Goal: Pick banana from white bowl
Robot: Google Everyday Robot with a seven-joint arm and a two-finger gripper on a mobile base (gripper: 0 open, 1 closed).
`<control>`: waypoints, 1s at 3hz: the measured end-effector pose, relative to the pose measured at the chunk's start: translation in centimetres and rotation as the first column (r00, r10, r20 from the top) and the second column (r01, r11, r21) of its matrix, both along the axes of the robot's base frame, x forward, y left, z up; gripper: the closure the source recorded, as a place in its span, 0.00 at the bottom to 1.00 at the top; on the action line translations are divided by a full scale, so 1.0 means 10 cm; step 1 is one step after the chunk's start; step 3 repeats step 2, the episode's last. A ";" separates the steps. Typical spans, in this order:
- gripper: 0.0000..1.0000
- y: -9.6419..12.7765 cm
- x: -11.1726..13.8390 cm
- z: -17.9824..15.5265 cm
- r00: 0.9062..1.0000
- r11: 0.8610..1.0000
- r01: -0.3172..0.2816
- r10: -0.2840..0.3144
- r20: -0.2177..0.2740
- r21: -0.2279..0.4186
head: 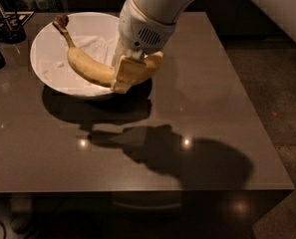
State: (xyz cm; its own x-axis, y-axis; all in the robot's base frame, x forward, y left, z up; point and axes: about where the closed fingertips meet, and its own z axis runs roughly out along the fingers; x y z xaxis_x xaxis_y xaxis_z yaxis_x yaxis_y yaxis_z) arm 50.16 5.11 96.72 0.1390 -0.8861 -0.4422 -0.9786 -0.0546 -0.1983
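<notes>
One curved yellow banana (87, 66) with a dark brown stem end lies clamped in the robot's pincer (122, 81), whose pale, flat fingers (128, 72) close across the fruit's thick middle. The near finger covers part of the peel; the other is hidden behind the fruit. The stem end points up and to the far left, above the far part of the bowl, while the blunt end juts out past the right rim, under the white wrist housing (145, 31) with its small vent grille. Whether the banana's underside touches the lining, I cannot tell.

The large round white bowl (38, 59) stands toward the far left of the dark brown glossy surface (212, 108), lined with crumpled white paper (95, 44). The pincer hangs over the bowl's near right rim, the arm reaching in from the top of the view. A broad shadow (187, 158) of arm and bowl falls across the surface toward the near edge, with two small light glints in it. Some dark objects (8, 26) stand at the far left corner, beside the bowl.
</notes>
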 end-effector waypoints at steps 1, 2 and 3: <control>1.00 -0.14 -0.30 0.00 0.998 0.998 0.063 -0.062 -0.018 0.015; 1.00 -0.22 -0.52 -0.04 0.993 0.993 0.114 -0.114 -0.024 0.010; 1.00 -0.22 -0.52 -0.04 0.993 0.993 0.114 -0.114 -0.024 0.010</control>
